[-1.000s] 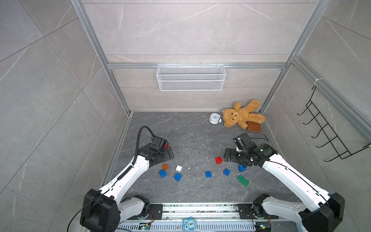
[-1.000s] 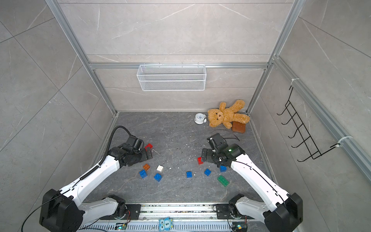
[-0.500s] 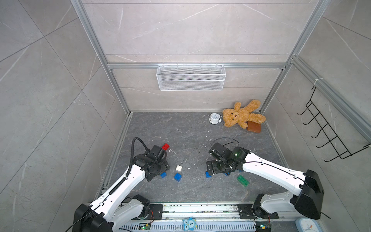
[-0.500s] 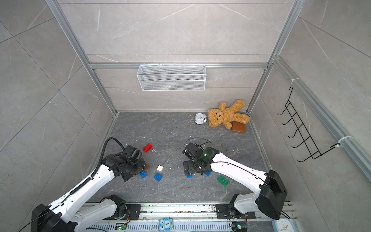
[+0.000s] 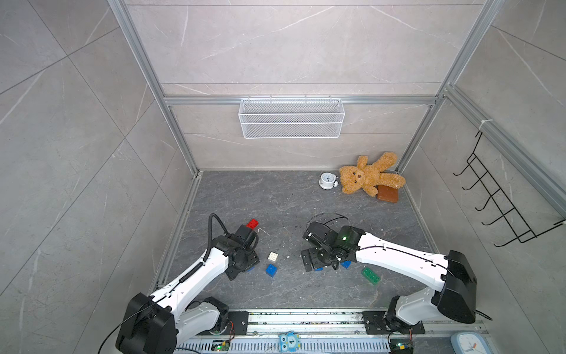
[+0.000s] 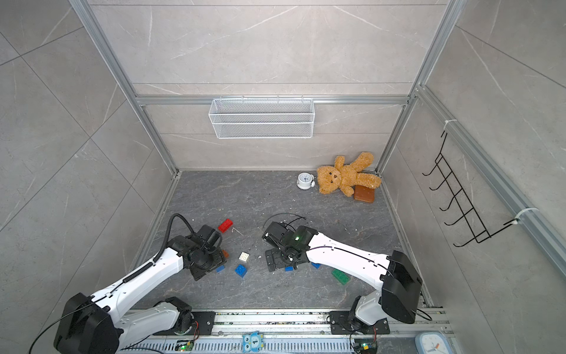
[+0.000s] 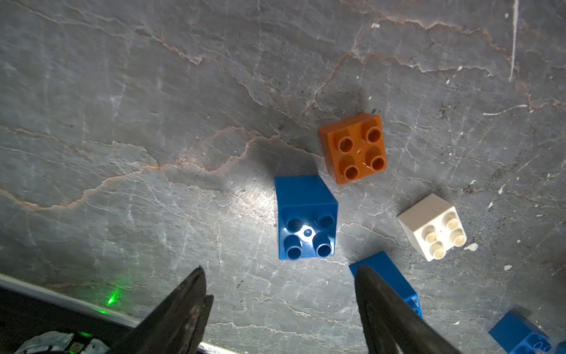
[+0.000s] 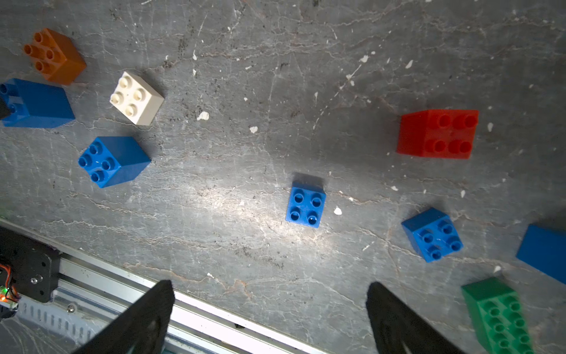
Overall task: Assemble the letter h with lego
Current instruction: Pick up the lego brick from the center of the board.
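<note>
Swung down over the scattered lego (image 5: 271, 270) within the last second; no h begun.
With the left hand (image 7: 280, 271): narrowed partway, empty, aimed at a blue brick (image 7: 306, 217) beside the orange brick (image 7: 352, 148). With the right hand (image 8: 271, 285): spread wide, empty, above a 2nd blue brick (image 8: 305, 203). Likely 2 first picks off the table (image 5: 275, 199).

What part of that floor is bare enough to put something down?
Free: the wide stretch from the long red brick back to the alarm clock and teddy bear; also the front strip between green brick and rail. Crowded: around the white brick and blue bricks.
</note>
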